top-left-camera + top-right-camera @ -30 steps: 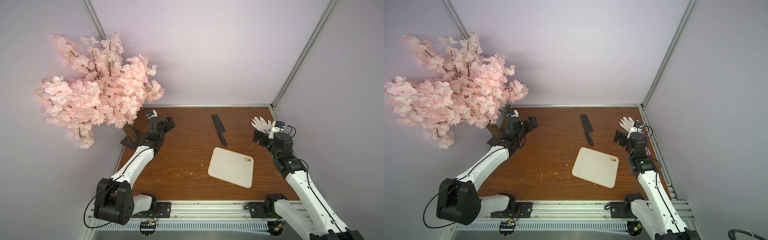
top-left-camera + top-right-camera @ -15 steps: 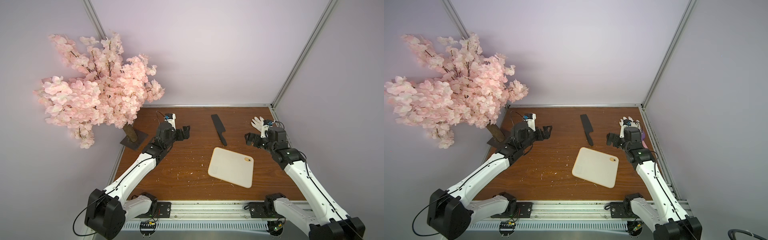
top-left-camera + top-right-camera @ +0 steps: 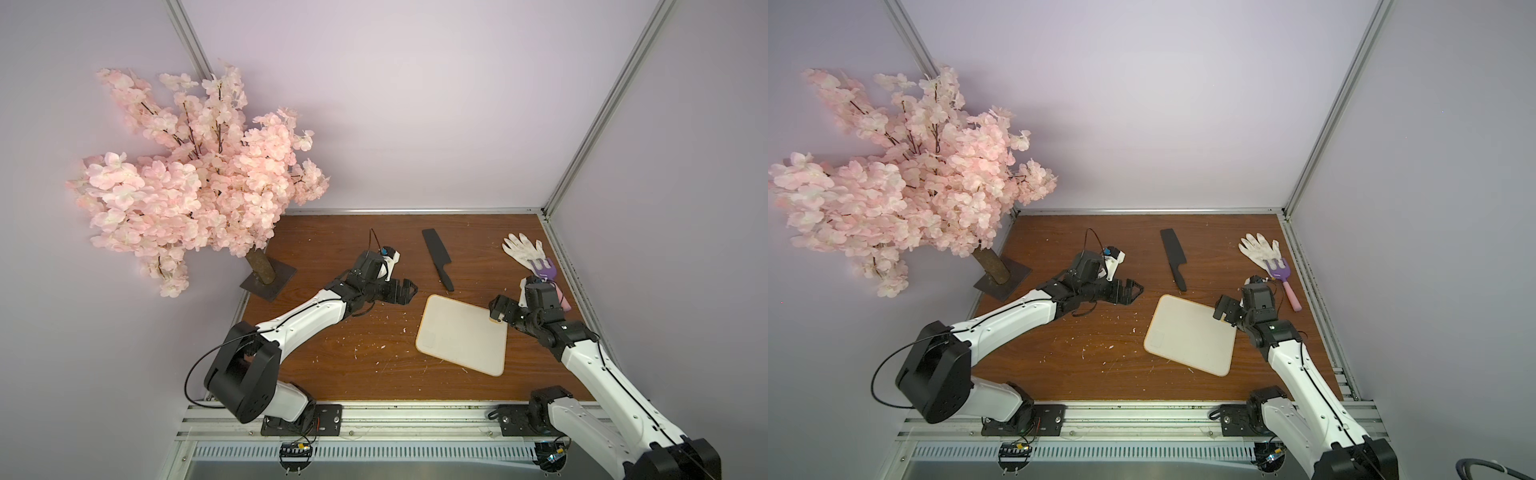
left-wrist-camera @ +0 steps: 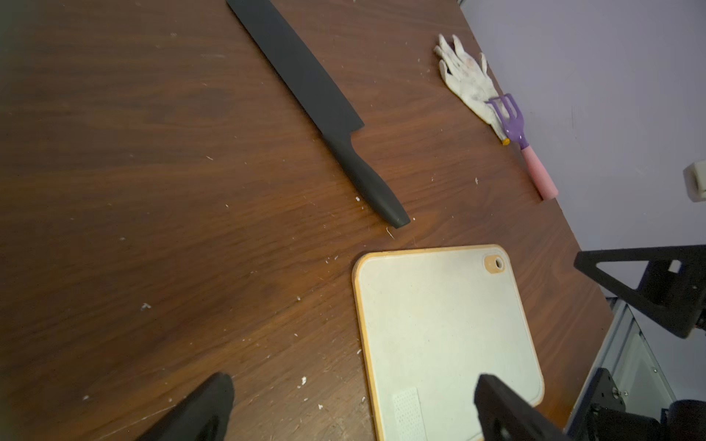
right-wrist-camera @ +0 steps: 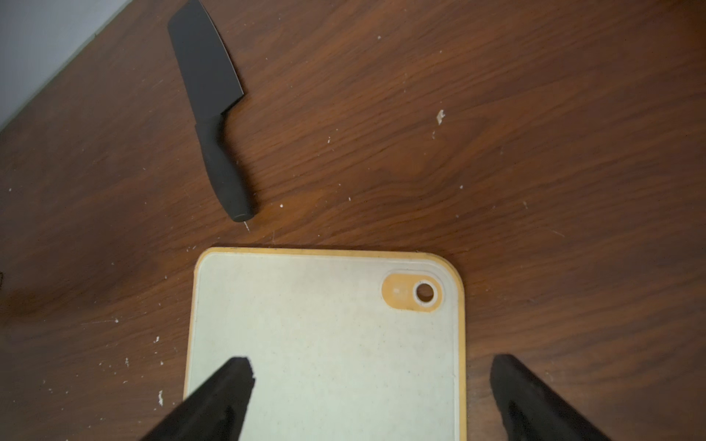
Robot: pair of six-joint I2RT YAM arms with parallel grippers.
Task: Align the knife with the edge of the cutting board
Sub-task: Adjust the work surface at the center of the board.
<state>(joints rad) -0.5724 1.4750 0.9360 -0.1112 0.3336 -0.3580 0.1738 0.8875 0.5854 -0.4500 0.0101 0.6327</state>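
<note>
The all-black knife (image 3: 437,259) (image 3: 1174,258) lies flat on the brown table behind the cutting board, with its handle end close to the board's far left corner and not touching it. The cream cutting board (image 3: 461,334) (image 3: 1190,336) lies skewed in front of it. My left gripper (image 3: 409,291) (image 4: 353,380) hovers open and empty just left of the board's far corner, with the knife (image 4: 321,103) ahead of it. Over the board's orange-holed corner (image 5: 412,292) my right gripper (image 3: 496,311) (image 5: 370,362) hangs open, with nothing held.
A white glove (image 3: 521,251) and a purple fork with a pink handle (image 3: 545,270) lie at the back right by the wall rail. A pink blossom tree (image 3: 199,199) on a dark base plate (image 3: 268,282) stands at the back left. Small white crumbs dot the table (image 3: 332,340).
Both arms have swung in from the table's sides. The left gripper moved right towards the knife and the board. The right gripper left the glove and came over the board's holed corner.
</note>
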